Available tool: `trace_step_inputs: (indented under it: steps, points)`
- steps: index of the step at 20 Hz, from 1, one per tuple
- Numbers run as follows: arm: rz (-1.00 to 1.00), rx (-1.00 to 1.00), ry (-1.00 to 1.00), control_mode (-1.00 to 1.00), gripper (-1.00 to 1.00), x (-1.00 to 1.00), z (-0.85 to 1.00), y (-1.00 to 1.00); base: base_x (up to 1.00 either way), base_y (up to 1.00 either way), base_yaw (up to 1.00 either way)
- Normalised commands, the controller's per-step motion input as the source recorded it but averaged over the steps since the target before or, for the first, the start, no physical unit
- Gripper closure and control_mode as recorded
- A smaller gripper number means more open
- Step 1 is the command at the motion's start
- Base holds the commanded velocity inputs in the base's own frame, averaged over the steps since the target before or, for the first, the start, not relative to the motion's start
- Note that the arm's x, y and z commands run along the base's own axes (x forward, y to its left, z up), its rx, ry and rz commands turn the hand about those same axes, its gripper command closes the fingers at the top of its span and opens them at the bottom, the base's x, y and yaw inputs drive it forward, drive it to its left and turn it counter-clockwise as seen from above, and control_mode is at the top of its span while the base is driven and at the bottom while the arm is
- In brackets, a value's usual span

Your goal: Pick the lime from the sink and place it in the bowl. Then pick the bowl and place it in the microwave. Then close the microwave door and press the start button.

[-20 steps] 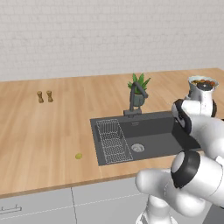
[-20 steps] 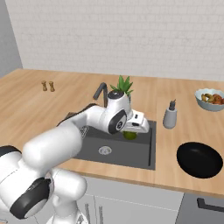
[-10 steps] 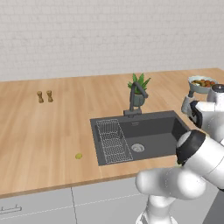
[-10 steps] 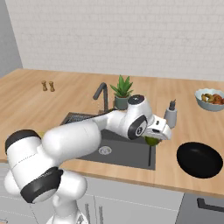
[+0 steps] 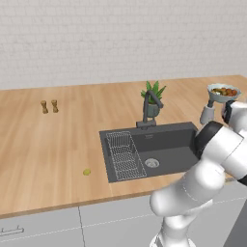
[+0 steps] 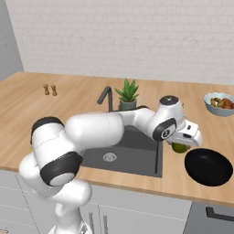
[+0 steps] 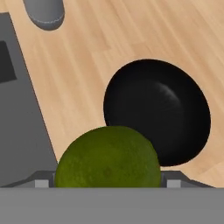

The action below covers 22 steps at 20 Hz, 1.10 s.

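While the small round glossy green lime (image 7: 107,157) is pinched between the two dark fingers of the gripper (image 6: 182,145), it is seen at the lower middle of the hand view, just before the small round black shallow bowl (image 7: 157,109). Compared with one second ago, the lime has been carried out of the dark grey rectangular sink (image 6: 137,153) and to the right, over the wooden counter (image 6: 73,98). In the right base view it is held at the bowl's left edge. The first placing is judged nearly reached; release over the bowl remains.
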Motion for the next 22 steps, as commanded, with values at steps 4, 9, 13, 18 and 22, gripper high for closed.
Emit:
trace_step_inputs:
  steps: [4, 9, 13, 18, 22]
  points:
    - [0.00, 0.00, 0.00, -1.00, 1.00, 0.02, -0.11, -0.56, 0.00, 0.00, 0.00]
    - [0.00, 0.00, 0.00, -1.00, 1.00, 0.02, -0.23, -0.39, 0.00, 0.00, 0.00]
    - [0.00, 0.01, 0.00, -1.00, 1.00, 0.04, -0.28, -0.32, 0.00, 0.00, 0.00]
    - [0.00, 0.02, 0.00, -1.00, 1.00, 0.07, -0.18, -0.30, 0.00, 0.00, 0.00]
    - [0.00, 0.00, 0.00, -1.00, 1.00, 0.01, 0.00, -0.08, 0.00, 0.00, 0.00]
